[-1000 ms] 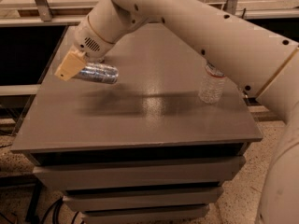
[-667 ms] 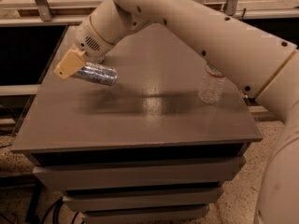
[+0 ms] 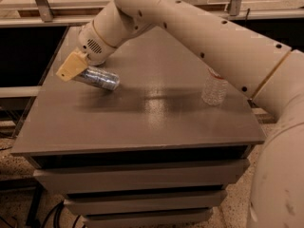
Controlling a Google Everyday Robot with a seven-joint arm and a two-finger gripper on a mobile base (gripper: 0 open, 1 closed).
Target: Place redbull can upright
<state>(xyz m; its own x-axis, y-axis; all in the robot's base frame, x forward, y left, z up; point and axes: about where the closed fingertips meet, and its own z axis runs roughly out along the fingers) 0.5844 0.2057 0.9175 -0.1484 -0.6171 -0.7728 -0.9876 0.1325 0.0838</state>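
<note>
— So, where is the tan-fingered gripper (image 3: 71, 69) on the cream arm (image 3: 213, 42)?
— Over the table's left rear part, opening at one end of the slim silver-and-blue redbull can (image 3: 99, 79), which lies nearly on its side.
— And the surface?
— A glossy grey-brown table top (image 3: 142, 122) with stacked ledges (image 3: 142, 180) beneath. A clear plastic water bottle (image 3: 214, 88) stands upright near its right edge, well apart from the can.
— The room?
— Speckled floor (image 3: 14, 208) below, metal frame posts (image 3: 40, 1) behind.
</note>
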